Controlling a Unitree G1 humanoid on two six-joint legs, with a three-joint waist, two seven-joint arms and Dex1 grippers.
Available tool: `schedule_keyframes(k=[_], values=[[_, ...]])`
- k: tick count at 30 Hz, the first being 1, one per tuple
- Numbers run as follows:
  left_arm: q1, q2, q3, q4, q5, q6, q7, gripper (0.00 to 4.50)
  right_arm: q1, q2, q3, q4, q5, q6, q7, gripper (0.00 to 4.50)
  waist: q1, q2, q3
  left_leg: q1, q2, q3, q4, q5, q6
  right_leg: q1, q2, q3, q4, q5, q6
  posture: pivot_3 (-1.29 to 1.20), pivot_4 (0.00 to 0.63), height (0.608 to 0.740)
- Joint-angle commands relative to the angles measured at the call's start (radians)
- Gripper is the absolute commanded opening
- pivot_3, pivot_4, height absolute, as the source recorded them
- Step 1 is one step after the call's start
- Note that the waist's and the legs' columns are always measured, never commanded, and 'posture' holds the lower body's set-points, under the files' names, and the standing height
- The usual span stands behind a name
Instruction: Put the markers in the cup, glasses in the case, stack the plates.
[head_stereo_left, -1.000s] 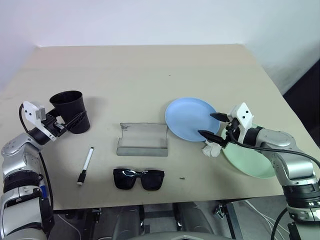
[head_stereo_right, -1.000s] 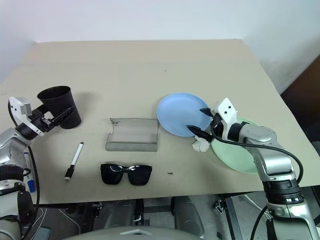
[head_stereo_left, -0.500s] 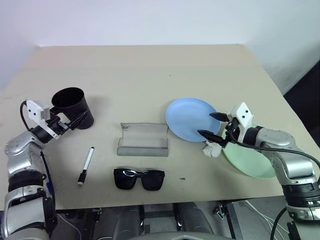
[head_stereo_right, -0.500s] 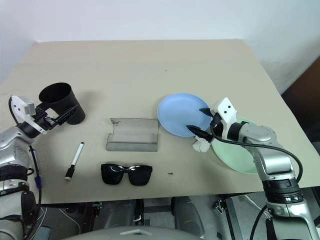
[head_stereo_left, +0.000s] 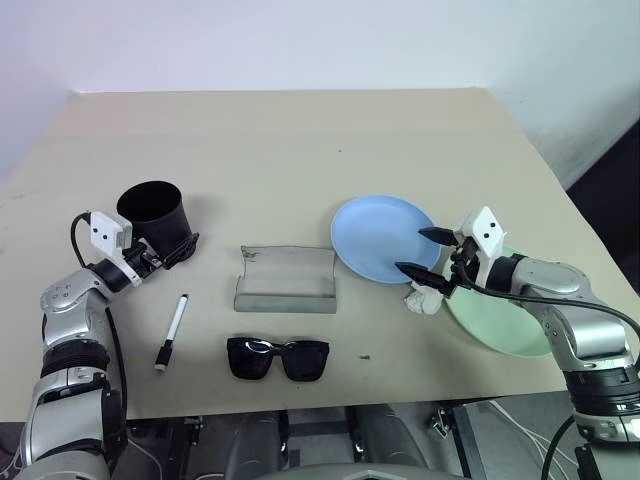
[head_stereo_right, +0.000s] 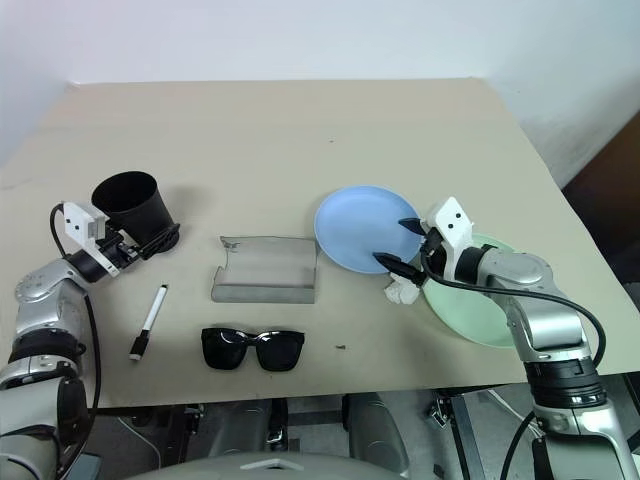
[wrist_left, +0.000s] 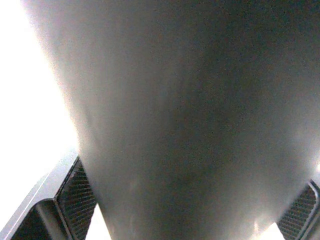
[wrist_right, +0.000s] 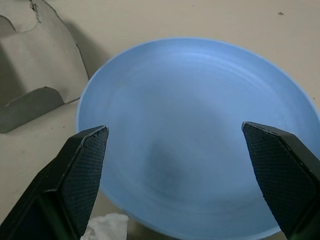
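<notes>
My left gripper (head_stereo_left: 172, 252) is shut on the black cup (head_stereo_left: 153, 212), low on its wall; the cup stands about upright at the table's left. In the left wrist view the cup's wall (wrist_left: 190, 100) runs between the two pads (wrist_left: 77, 192). A white marker (head_stereo_left: 172, 331) with a black cap lies on the table in front of the cup. The grey case (head_stereo_left: 286, 280) lies open mid-table, with the black glasses (head_stereo_left: 278, 358) in front of it. My right gripper (head_stereo_left: 420, 250) hangs open over the near rim of the blue plate (wrist_right: 200, 115). The green plate (head_stereo_left: 505, 322) lies beneath that arm.
A crumpled white tissue (head_stereo_left: 424, 298) lies between the two plates, just under my right gripper's lower finger. The beige table (head_stereo_left: 300, 140) has free room across its far half. Its front edge runs close in front of the glasses.
My left gripper has carried the cup a little to the right and lower, and the cup stands more upright than before. The right arm has not moved.
</notes>
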Motion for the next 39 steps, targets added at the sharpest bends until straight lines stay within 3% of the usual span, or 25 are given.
schedule_keyframes(k=[1, 11, 25, 39], values=[[0.005, 0.035, 0.011, -0.010, -0.009, -0.005, -0.026, 4.49, -0.002, -0.009, -0.023, -0.035, 0.005, -0.005, -0.005, 4.50, 0.000, 0.000, 0.000, 0.000, 0.000, 0.000, 0.000, 0.000, 0.000, 0.000, 0.000, 0.000, 0.000, 0.000, 0.000, 0.00, 0.150, 0.735], [0.066, 0.138, 0.031, -0.111, -0.046, 0.104, -0.089, 4.49, -0.008, -0.001, -0.010, -0.017, -0.004, -0.016, -0.003, 4.50, -0.001, 0.000, 0.000, 0.000, 0.000, 0.000, 0.000, 0.000, 0.000, 0.000, -0.002, 0.000, 0.000, 0.000, 0.000, 0.00, 0.150, 0.735], [0.210, 0.206, 0.054, -0.373, -0.106, 0.341, -0.078, 4.49, -0.046, 0.008, 0.018, 0.032, -0.023, -0.038, 0.020, 4.50, -0.002, 0.000, 0.000, 0.001, 0.001, -0.001, -0.007, 0.000, 0.000, -0.002, -0.005, 0.001, -0.003, -0.001, -0.004, 0.00, 0.150, 0.735], [0.245, 0.212, 0.027, -0.402, -0.049, 0.306, -0.059, 4.49, -0.076, 0.008, 0.030, 0.066, -0.030, -0.054, 0.038, 4.50, -0.001, 0.000, 0.000, 0.001, 0.001, 0.002, -0.010, 0.000, 0.000, -0.003, -0.006, -0.002, -0.005, 0.000, -0.002, 0.00, 0.150, 0.735]])
